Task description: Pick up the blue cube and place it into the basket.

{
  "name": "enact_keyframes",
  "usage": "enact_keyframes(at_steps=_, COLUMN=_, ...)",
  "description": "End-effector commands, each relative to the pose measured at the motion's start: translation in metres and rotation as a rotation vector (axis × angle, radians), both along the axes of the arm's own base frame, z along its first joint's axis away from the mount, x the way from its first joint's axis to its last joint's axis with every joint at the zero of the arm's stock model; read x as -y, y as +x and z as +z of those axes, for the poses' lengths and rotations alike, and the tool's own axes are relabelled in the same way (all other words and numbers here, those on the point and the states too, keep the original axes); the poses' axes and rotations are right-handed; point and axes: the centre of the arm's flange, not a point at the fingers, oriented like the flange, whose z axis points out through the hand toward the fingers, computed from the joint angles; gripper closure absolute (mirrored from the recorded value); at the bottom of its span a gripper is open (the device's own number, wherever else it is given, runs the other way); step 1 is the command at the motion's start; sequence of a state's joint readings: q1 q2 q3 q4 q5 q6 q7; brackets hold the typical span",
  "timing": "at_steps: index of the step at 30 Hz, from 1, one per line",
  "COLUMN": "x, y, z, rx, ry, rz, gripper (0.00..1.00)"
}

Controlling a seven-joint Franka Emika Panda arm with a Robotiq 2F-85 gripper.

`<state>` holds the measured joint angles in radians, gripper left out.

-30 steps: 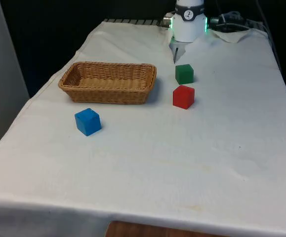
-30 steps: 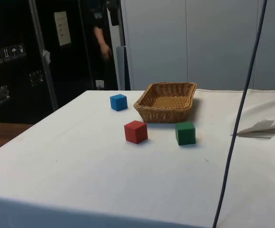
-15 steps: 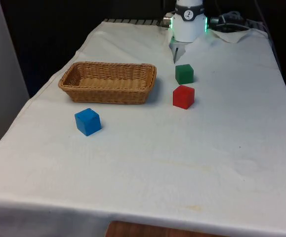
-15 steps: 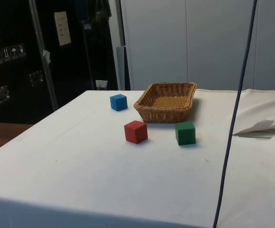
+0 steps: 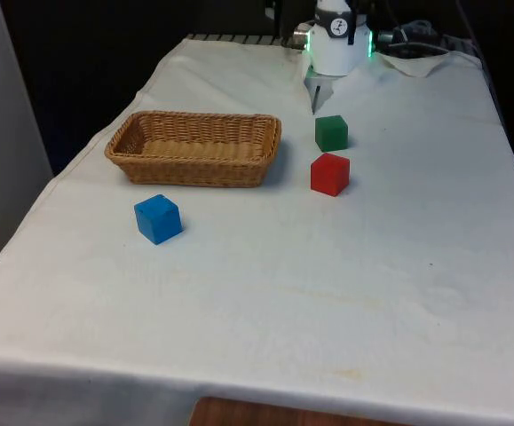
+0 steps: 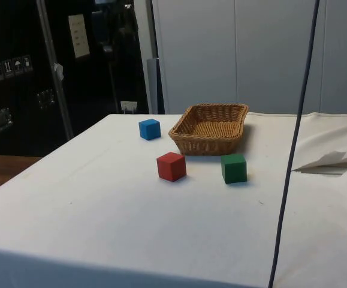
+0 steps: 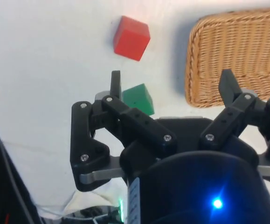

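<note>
Nothing on the bench (image 5: 372,293) has shifted since a second ago; the changes I can find are my tool, which has come lower, and the side view, where a person who stood by the dark cabinets is gone. I am still near the start, with the reach just begun.

The basket (image 5: 195,146) sits toward the front view's left, open and with nothing in it. My tool (image 7: 172,86) hangs high over the bench's far end, fingers spread wide and holding nothing; through them I see the green cube (image 7: 138,99) close below, the red cube (image 7: 131,38) beyond it, and the basket's rim. I think I am well above the cloth, though height is hard to judge from here.

The blue cube (image 5: 158,218) rests on the cloth just in front of the basket, apart from it, and well apart from the red and green cubes.

Next I must carry the tool across the basket to the blue cube, square the fingers to its faces, and come straight down.
</note>
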<state>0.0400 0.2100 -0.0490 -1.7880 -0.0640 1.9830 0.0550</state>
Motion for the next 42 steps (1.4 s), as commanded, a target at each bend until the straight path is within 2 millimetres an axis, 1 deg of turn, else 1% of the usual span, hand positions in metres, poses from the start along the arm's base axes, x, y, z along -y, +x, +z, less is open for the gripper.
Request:
enact_keyframes(at_steps=1, x=0.003, y=0.001, z=-0.003, rx=0.013, ry=-0.009, rz=-0.006, gripper=0.0)
enact_keyframes(at_steps=6, x=0.013, y=0.001, z=-0.015, rx=0.028, ry=-0.014, rz=-0.019, gripper=0.0)
enact_keyframes(at_steps=7, x=0.009, y=0.0, z=-0.012, rx=0.014, ry=-0.007, rz=-0.013, gripper=0.0)
enact_keyframes(at_steps=9, x=0.021, y=0.001, z=-0.022, rx=0.038, ry=-0.017, rz=-0.029, gripper=0.0)
enact_keyframes(at_steps=13, x=0.029, y=0.002, z=-0.029, rx=0.051, ry=-0.019, rz=-0.039, gripper=0.0)
enact_keyframes(at_steps=14, x=0.034, y=0.002, z=-0.034, rx=0.056, ry=-0.021, rz=-0.047, gripper=0.0)
enact_keyframes(at_steps=15, x=0.035, y=0.002, z=-0.035, rx=0.06, ry=-0.021, rz=-0.049, gripper=0.0)
enact_keyframes(at_steps=16, x=0.032, y=0.001, z=-0.034, rx=0.047, ry=-0.016, rz=-0.046, gripper=0.0)
enact_keyframes(at_steps=18, x=0.04, y=0.002, z=-0.038, rx=0.065, ry=-0.023, rz=-0.055, gripper=0.0)
enact_keyframes(at_steps=24, x=0.054, y=0.003, z=-0.047, rx=0.078, ry=-0.025, rz=-0.071, gripper=0.0)
enact_keyframes(at_steps=25, x=0.06, y=0.004, z=-0.05, rx=0.082, ry=-0.025, rz=-0.077, gripper=0.0)
enact_keyframes(at_steps=26, x=0.057, y=0.003, z=-0.049, rx=0.073, ry=-0.027, rz=-0.076, gripper=0.0)
enact_keyframes(at_steps=33, x=0.082, y=0.005, z=-0.058, rx=0.099, ry=-0.033, rz=-0.094, gripper=0.0)
enact_keyframes(at_steps=35, x=0.087, y=0.006, z=-0.059, rx=0.104, ry=-0.036, rz=-0.095, gripper=0.0)
enact_keyframes(at_steps=36, x=0.086, y=0.005, z=-0.059, rx=0.095, ry=-0.043, rz=-0.098, gripper=0.0)
enact_keyframes(at_steps=42, x=0.109, y=0.008, z=-0.067, rx=0.121, ry=-0.046, rz=-0.104, gripper=0.0)
